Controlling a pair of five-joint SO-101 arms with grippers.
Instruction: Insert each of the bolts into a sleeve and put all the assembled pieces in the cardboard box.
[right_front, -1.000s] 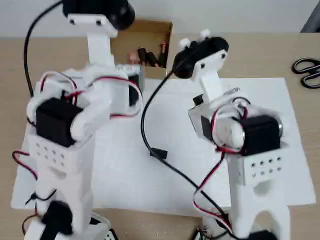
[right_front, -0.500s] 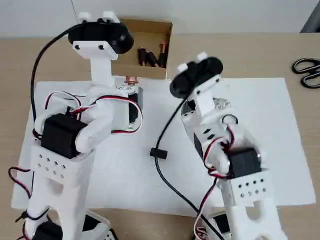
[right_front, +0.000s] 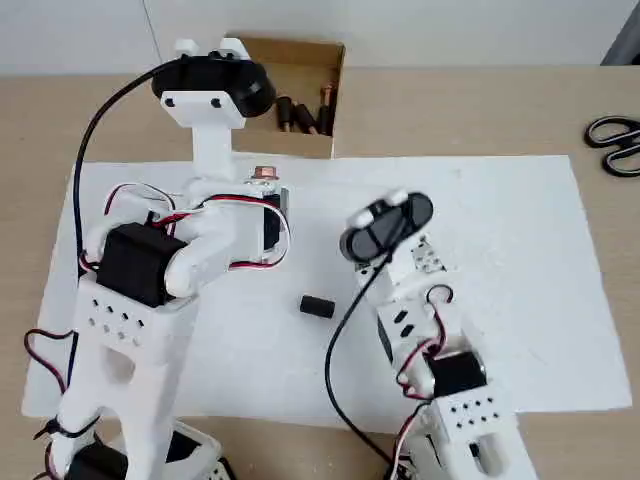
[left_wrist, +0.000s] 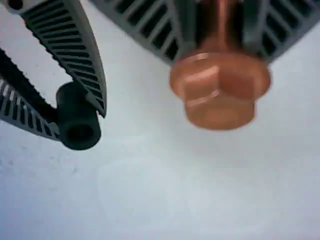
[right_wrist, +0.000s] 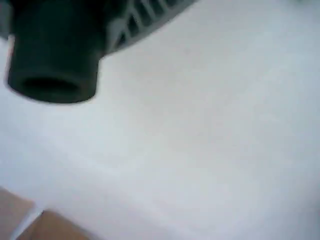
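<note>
Tan table (right_front: 470, 110) under a white sheet (right_front: 520, 260), with a cardboard box (right_front: 305, 145) at the far edge already holding a few finished pieces (right_front: 300, 112), and scissors (right_front: 615, 140) lying off to one side. Clamped in the left gripper (left_wrist: 220, 45): a copper bolt (left_wrist: 220, 95), head jutting past the fingertips, shank running back between them. Pinched tight in the right gripper (left_wrist: 77, 122): a black sleeve (right_wrist: 52, 55), bore open and facing outward, held clear of the sheet and well apart from the bolt. Lying loose on the sheet between the two arms, a second sleeve (right_front: 317, 306). Main hazard from here, by the look of it: misalignment at the meeting, with the bolt striking the sleeve's rim instead of entering the bore, twisting either piece in its grip or knocking it free. Also worth watching: very little bare shank left for entering the bore, and a cable (right_front: 331, 360) hanging close to the second sleeve, apt to sweep it away.
</note>
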